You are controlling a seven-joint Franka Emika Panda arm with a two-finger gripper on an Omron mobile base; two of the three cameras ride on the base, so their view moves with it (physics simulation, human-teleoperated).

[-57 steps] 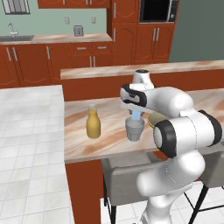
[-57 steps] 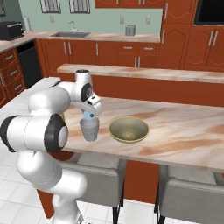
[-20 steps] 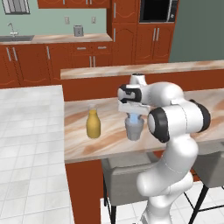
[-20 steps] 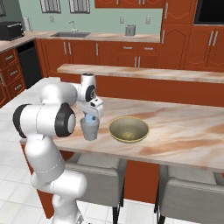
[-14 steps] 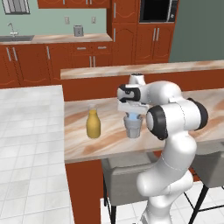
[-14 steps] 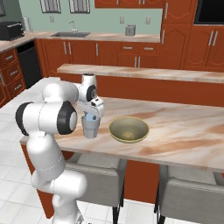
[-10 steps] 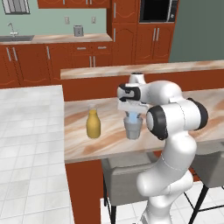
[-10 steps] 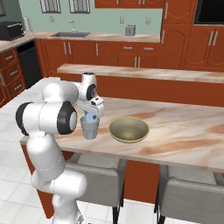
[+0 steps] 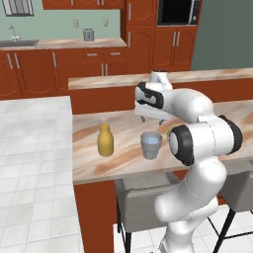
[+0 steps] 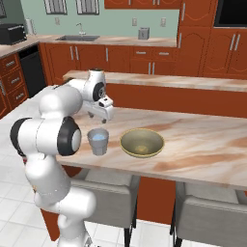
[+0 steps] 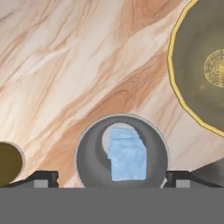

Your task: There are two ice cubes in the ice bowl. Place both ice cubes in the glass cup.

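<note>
Marbled counter (image 11: 65,65) fills most of the hand view, with red-brown kitchen cabinets seen behind it in both base views. At the lower centre of the hand view the glass cup (image 11: 121,151) is looked into from above, and pale blue ice (image 11: 127,154) is seen inside it; whether one cube or two lie there cannot be told. The ice bowl (image 11: 192,65) sits at the right edge of that frame, apart from the cup, and no cube is visible in its dished floor. A yellow bottle (image 9: 105,141) stands left of the cup in the left base view. The gripper (image 11: 111,179) is held above the cup with its jaws spread wide and nothing between them. The task is judged done or nearly so. The risk lies in withdrawal: if the hand were lowered or swung sideways, the cup's rim could be clipped by a fingertip and the tumbler tipped, spilling the ice.
</note>
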